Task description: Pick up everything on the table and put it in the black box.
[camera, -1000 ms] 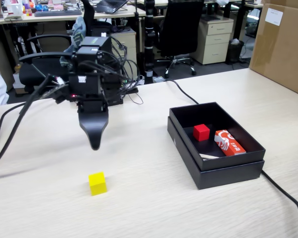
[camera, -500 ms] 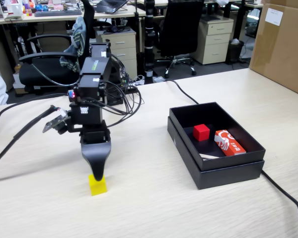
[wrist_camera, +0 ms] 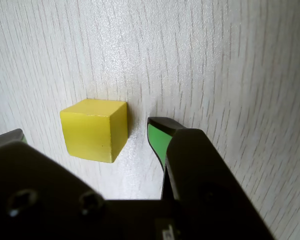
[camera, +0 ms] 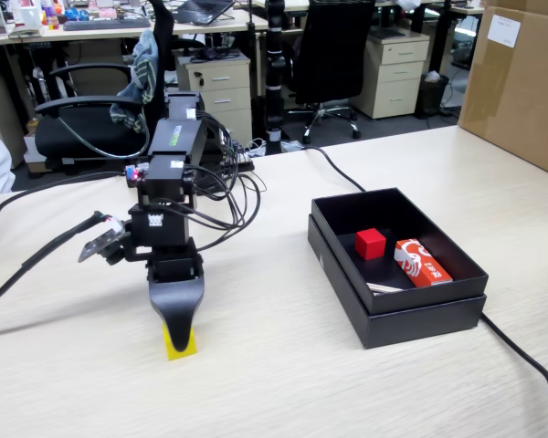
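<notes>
The yellow cube (wrist_camera: 92,130) rests on the pale wood-grain table (wrist_camera: 230,60), between my two jaws. My gripper (wrist_camera: 85,132) is open around it, and there is a gap on each side of the cube. One green-padded fingertip (wrist_camera: 157,137) stands just right of the cube in the wrist view; the other tip barely shows at the left edge. In the fixed view the gripper (camera: 175,336) points straight down at the table and covers most of the cube (camera: 181,348). The black box (camera: 397,315) stands to the right, seated in its lid.
The black box holds a red cube (camera: 370,243) and a red-and-white packet (camera: 422,262). A big brown carton (camera: 521,82) stands at the back right. Black cables (camera: 521,351) run across the table by the box and behind the arm.
</notes>
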